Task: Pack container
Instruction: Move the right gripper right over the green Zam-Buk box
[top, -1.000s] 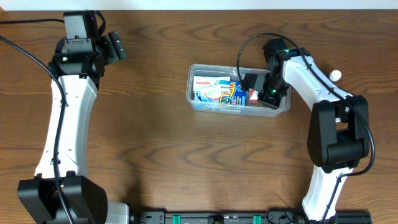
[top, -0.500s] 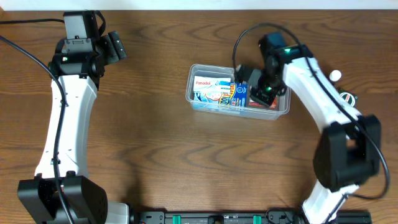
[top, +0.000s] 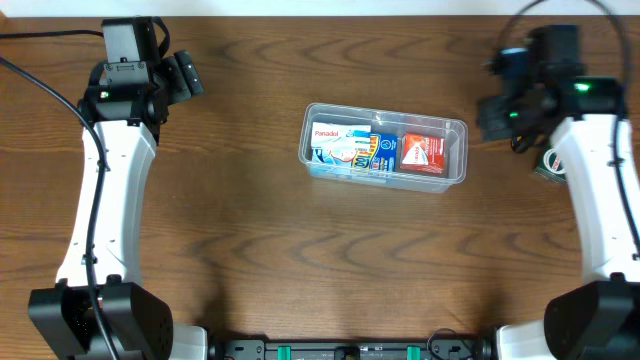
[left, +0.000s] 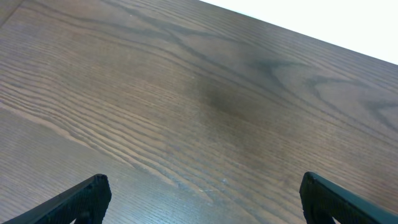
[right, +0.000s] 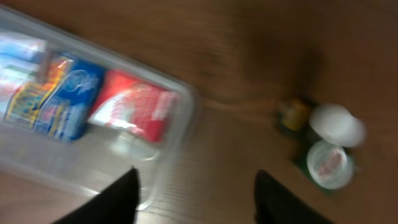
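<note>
Clear plastic container (top: 455, 150) sits mid-table, somewhat toward far edge, open top up, long axis parallel to that edge. Inside I see three boxes in a row: Panadol box (top: 335, 145) at left end, blue-yellow box (top: 383, 150) in middle, red box (top: 422, 153) toward right end. Right gripper (right: 196, 199) off container's right end, jaws apart, empty. Left gripper (left: 202, 199) near far-left corner, spread wide, empty. Small round items (right: 329, 143) by right edge blurred.

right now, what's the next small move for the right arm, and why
Probably swing the right fingers over the small white-topped items beside the container and lower. The red box already lies inside, the fingers are open and empty, and those items are outside.
</note>
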